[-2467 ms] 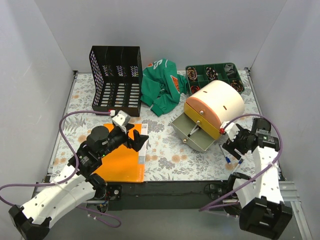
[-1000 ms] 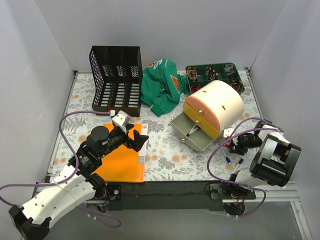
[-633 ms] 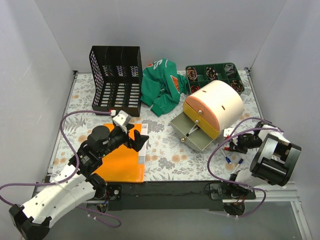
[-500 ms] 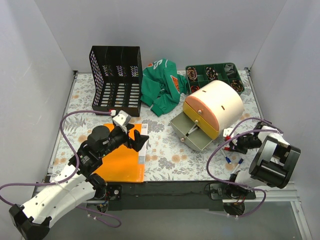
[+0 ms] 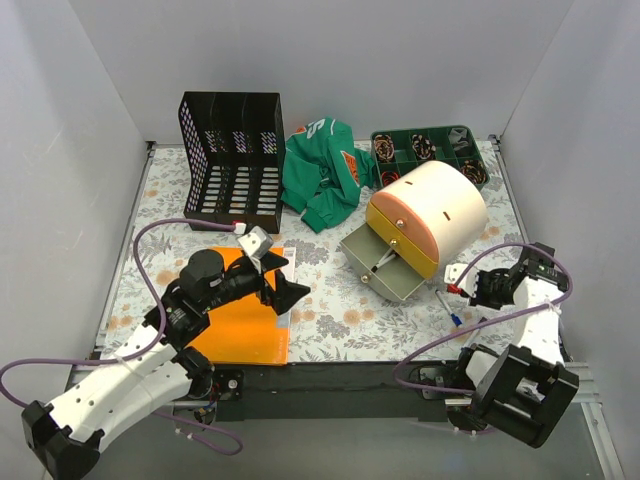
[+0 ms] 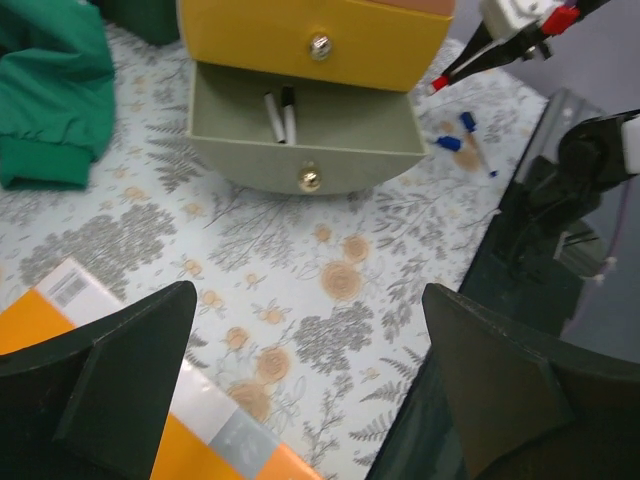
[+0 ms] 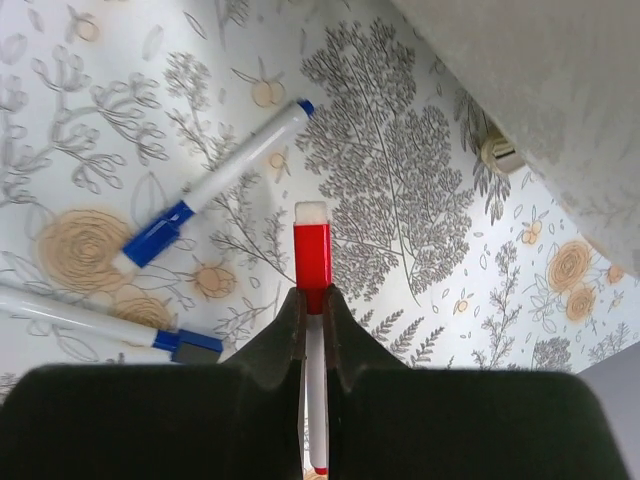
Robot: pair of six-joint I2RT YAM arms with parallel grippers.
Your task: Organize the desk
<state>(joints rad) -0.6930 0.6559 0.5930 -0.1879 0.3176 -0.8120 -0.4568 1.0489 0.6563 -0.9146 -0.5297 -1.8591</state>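
Observation:
The desk (image 5: 330,310) has a white cover with grey ferns and orange flowers. My right gripper (image 7: 313,300) is shut on a white marker with a red cap (image 7: 312,255), held just right of the drawer unit (image 5: 430,215). In the top view the right gripper (image 5: 470,285) is at the desk's right side. Two blue-capped markers (image 7: 215,185) lie on the cover beside it. My left gripper (image 6: 308,295) is open and holds nothing. It hangs over the corner of an orange book (image 5: 245,315). The grey-green bottom drawer (image 6: 300,140) stands open with pens inside.
A black file rack (image 5: 232,160) stands at the back left, with a crumpled green garment (image 5: 322,172) beside it. A green compartment tray (image 5: 430,150) sits behind the drawer unit. The black front rim (image 5: 330,375) and grey walls bound the desk.
My right gripper has shut on the red-capped marker, and its arm has swung lower. My left gripper has shifted slightly right over the book's corner.

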